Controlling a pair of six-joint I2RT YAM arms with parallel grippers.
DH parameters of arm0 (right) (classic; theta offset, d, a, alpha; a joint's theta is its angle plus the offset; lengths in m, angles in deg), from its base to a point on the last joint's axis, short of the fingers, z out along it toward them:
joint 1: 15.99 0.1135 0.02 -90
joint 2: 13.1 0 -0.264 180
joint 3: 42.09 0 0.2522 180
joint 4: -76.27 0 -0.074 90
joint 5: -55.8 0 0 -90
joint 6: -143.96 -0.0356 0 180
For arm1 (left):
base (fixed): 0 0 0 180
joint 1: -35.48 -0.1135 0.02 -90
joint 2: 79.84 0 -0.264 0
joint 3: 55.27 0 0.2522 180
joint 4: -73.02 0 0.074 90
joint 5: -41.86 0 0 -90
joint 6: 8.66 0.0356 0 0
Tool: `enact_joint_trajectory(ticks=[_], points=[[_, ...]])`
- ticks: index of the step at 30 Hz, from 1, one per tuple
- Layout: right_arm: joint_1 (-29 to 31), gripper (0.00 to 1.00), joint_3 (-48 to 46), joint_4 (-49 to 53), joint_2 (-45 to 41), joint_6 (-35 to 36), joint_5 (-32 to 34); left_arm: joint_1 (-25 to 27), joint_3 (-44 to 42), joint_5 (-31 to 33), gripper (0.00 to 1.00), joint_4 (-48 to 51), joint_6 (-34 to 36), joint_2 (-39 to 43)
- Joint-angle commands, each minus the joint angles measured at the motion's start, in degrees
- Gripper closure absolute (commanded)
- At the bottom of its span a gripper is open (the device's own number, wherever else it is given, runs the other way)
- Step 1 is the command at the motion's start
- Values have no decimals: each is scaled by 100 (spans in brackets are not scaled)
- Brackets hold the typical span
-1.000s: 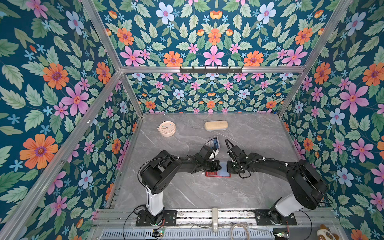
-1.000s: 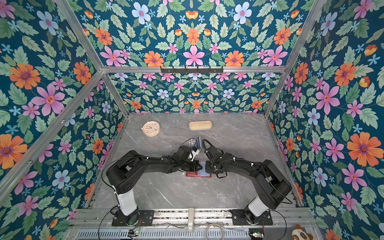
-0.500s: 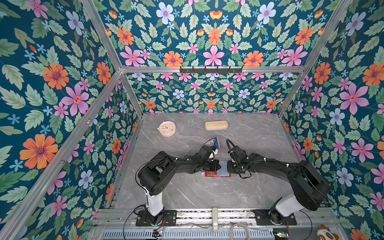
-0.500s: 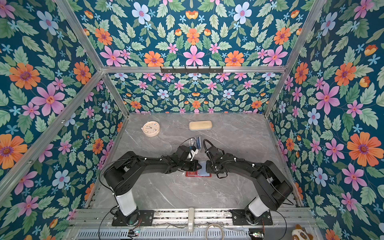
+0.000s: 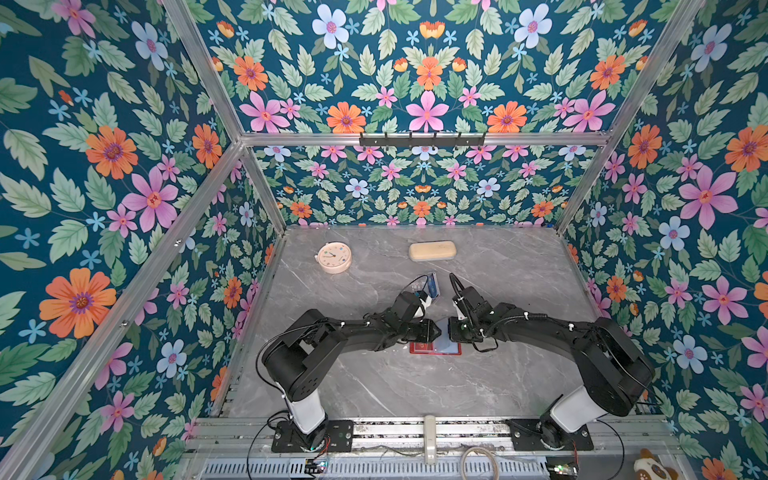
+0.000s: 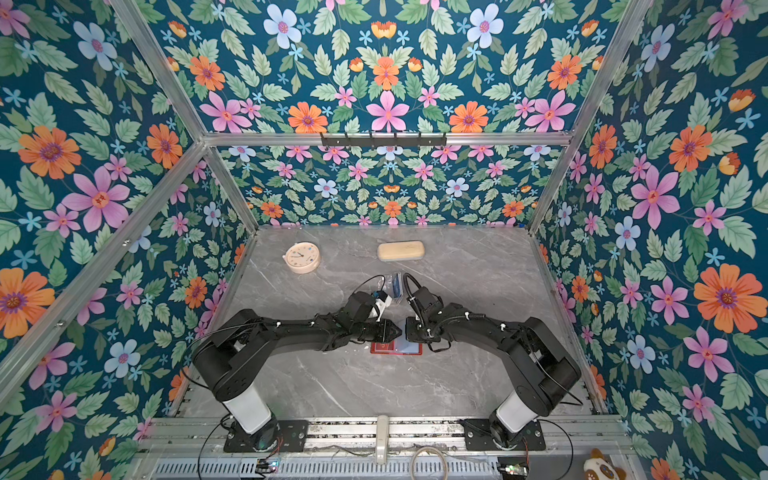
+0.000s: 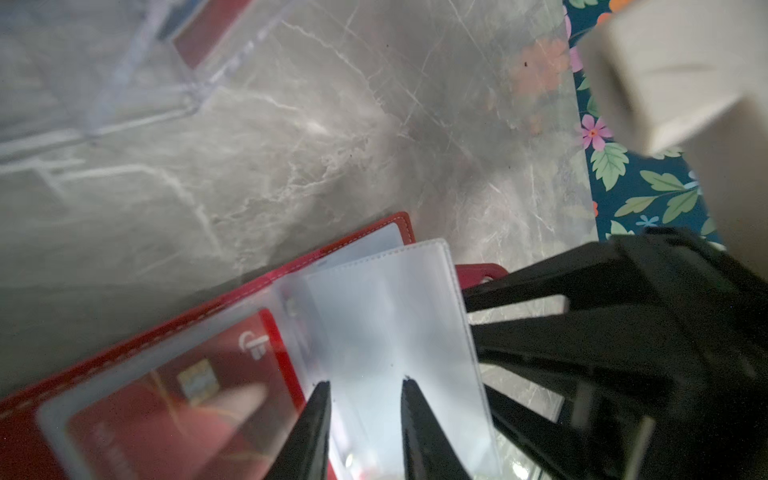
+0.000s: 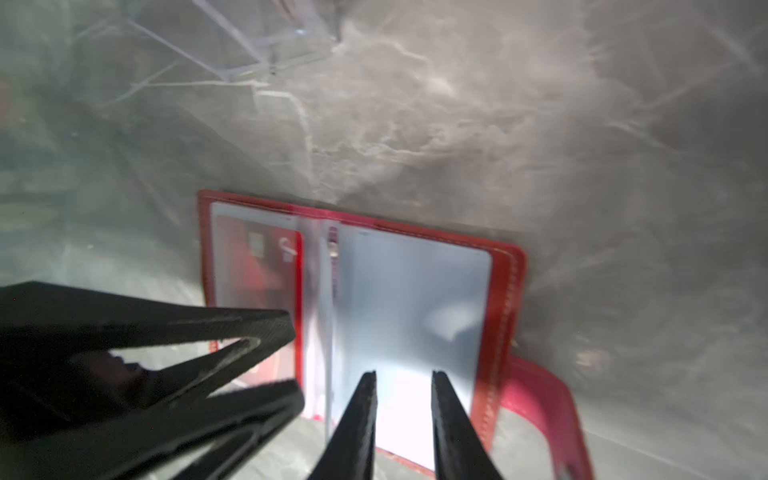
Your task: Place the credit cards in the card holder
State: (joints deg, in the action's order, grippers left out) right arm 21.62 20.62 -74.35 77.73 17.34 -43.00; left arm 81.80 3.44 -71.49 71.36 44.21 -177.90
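Note:
The red card holder (image 5: 420,348) lies open on the table between both arms, also seen in the other top view (image 6: 380,348). A red credit card (image 7: 187,395) sits in its one clear sleeve (image 8: 253,266). The facing sleeve page (image 7: 399,316) looks pale and glossy. My left gripper (image 7: 365,382) is open just above that page, near the spine (image 5: 437,331). From the opposite side my right gripper (image 8: 404,374) is open over the same pale page (image 8: 415,291), with nothing clamped. More credit cards, a blue one showing, stand in the clear acrylic stand (image 5: 430,284).
A round pink clock (image 5: 334,257) and a beige oblong case (image 5: 432,250) lie toward the back of the grey marble table. The acrylic stand (image 7: 124,83) is just behind the holder. Floral walls enclose three sides. The holder's snap tab (image 8: 552,399) sticks out sideways.
My left gripper was shut and has now opened over the sleeve page. The right jaws have spread slightly. Both arms stay almost where they were.

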Motion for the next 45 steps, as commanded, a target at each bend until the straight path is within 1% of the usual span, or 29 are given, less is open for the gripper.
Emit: enact_joint_trajectory(ticks=[1, 7, 9, 10, 17, 24, 32, 38, 41, 45], points=[[-5, 74, 33, -333, 64, 111, -400, -5, -89, 609, 68, 104, 177, 272], [14, 79, 170, -676, 338, 155, -948, -7, -312, 1340, 67, 405, 324, 860], [26, 81, 228, -722, 370, 164, -1052, -7, -392, 1459, 67, 426, 361, 1031], [34, 81, 263, -738, 580, 164, -1092, -6, -415, 1482, 67, 447, 387, 1088], [79, 87, 404, -802, 838, 164, -1282, -2, -456, 1287, 68, 488, 503, 1063], [106, 91, 443, -857, 1029, 129, -1361, -4, -460, 1026, 75, 465, 434, 724], [124, 93, 424, -807, 989, 111, -1229, 0, -555, 985, 77, 258, 113, 323], [126, 87, 336, -611, 584, 164, -828, -1, -593, 991, 74, 237, 99, 470], [109, 85, 310, -438, 171, 223, -494, -5, -512, 1046, 72, 365, 155, 632], [-30, 83, 365, -190, -93, 319, -313, -38, -299, 1171, 70, 577, 213, 795]])
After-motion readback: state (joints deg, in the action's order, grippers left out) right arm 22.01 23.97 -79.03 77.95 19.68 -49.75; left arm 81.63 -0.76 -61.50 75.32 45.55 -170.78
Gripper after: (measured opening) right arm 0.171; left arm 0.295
